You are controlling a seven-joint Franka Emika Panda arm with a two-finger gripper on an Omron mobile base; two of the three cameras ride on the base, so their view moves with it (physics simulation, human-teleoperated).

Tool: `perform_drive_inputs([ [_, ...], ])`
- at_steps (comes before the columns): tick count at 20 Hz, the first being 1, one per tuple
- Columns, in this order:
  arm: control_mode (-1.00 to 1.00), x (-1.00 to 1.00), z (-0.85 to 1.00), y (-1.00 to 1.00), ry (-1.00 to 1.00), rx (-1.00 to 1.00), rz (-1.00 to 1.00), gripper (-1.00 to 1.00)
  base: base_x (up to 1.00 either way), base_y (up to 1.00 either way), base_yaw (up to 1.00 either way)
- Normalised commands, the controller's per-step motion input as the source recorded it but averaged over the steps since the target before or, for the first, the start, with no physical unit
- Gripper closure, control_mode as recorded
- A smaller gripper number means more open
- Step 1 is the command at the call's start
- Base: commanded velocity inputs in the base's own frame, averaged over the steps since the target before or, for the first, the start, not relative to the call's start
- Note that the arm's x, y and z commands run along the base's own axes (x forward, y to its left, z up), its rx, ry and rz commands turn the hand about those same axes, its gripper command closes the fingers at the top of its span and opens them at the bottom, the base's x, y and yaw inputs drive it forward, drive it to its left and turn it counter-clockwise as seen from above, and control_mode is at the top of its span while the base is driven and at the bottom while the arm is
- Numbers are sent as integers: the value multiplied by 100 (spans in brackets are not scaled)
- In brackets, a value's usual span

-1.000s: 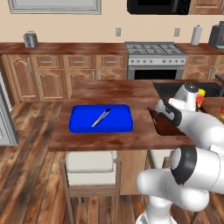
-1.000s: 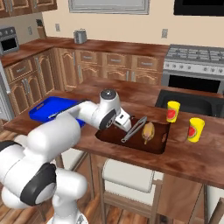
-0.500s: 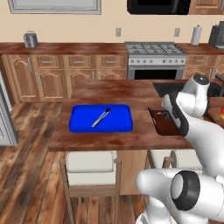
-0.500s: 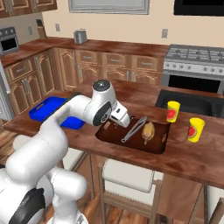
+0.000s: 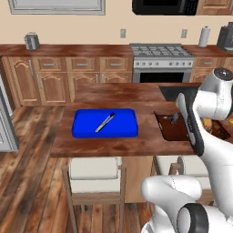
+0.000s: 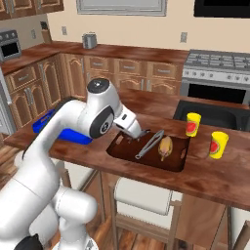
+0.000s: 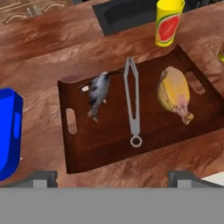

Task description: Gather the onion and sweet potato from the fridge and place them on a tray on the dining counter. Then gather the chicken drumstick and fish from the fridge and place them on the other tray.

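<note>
On the dining counter (image 5: 113, 146) lie two trays. The dark brown tray (image 7: 72, 146) holds a grey fish (image 7: 98, 89) on its left, metal tongs (image 7: 132, 100) in the middle and a yellow chicken drumstick (image 7: 175, 92) on its right. My gripper (image 6: 139, 135) hangs open high above that tray's near side, holding nothing; its fingertips (image 7: 43, 177) frame the tray from above. The blue tray (image 5: 123, 128) sits to the left with a second pair of tongs (image 5: 104, 122) on it. The onion and sweet potato are out of view. The fridge (image 5: 3, 129) shows as a silver edge at far left.
Two yellow cups (image 6: 193, 124) (image 6: 218, 144) stand right of the brown tray, beside a dark sink (image 6: 215, 114). Pale stools (image 5: 93, 175) are tucked under the counter's near side. A stove (image 5: 161, 61) and wooden cabinets (image 5: 54, 77) line the back wall.
My arm has swung upward and the hand has lifted off the brown tray, jaws open throughout. The fish, tongs and drumstick lie where they were.
</note>
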Motion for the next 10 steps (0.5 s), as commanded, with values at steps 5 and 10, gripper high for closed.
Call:
perform_drive_inputs([
  [5, -100, -71, 51, 6, -11, 0, -1, -100, 0, 0, 0],
  [10, -100, -74, 40, 31, -5, -2, -3, -100, 0, 0, 0],
])
